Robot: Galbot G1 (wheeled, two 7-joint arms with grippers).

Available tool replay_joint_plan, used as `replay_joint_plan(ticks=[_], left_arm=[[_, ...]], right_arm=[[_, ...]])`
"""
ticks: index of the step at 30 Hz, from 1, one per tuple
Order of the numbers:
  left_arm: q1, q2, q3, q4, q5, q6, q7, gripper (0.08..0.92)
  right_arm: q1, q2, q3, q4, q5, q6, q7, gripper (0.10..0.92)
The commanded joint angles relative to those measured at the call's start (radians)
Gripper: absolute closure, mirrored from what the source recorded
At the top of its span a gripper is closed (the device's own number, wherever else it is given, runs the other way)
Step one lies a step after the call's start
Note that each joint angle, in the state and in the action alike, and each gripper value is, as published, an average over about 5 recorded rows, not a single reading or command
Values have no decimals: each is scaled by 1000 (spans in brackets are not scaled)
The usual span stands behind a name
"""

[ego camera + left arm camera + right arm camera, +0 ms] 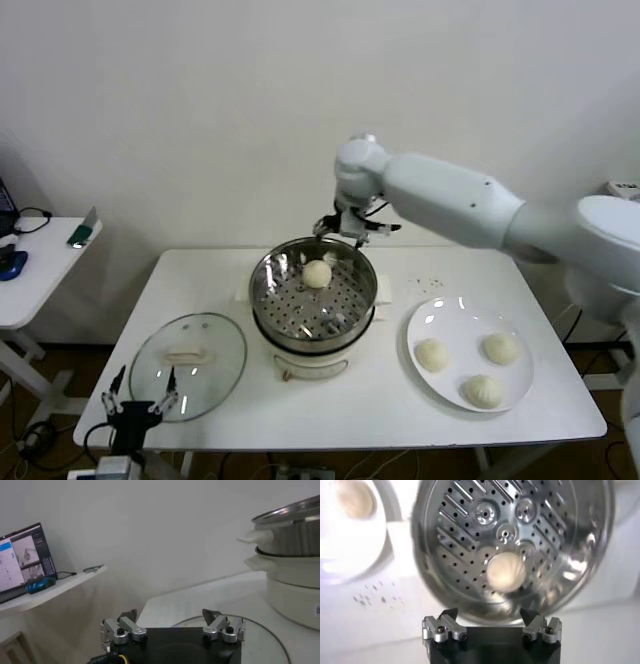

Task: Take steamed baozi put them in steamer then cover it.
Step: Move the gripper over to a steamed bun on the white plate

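You're looking at the right end effector (352,228) hovering over the steamer's (350,268) far rim, fingers spread wide and holding nothing. One baozi (317,273) is sitting on the perforated tray toward the far side; three more baozi (431,354) are waiting on the white plate (455,312) just right of the steamer. The cover (188,364) is lying flat on the tabletop (330,405) to the left. The left end effector (140,392) is idling over the cover's near edge, fingers apart and empty.
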Motion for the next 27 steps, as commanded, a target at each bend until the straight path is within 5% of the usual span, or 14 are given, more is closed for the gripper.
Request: replay_joint_plan(ticks=[1, 4, 10, 27], left_arm=[[-4, 1, -1, -6, -7, -3, -10, 177], [-8, 1, 0, -8, -9, -2, -10, 177], [-6, 0, 2, -3, -7, -2, -10, 177], [28, -6, -7, -12, 0, -7, -15, 177]], right_arm=[[224, -329, -258, 164, 650, -540, 20, 203], [215, -433, -269, 223, 759, -709, 7, 203], [132, -556, -282, 283, 785, -783, 2, 203], [-382, -602, -5, 237, 495, -724, 29, 203]])
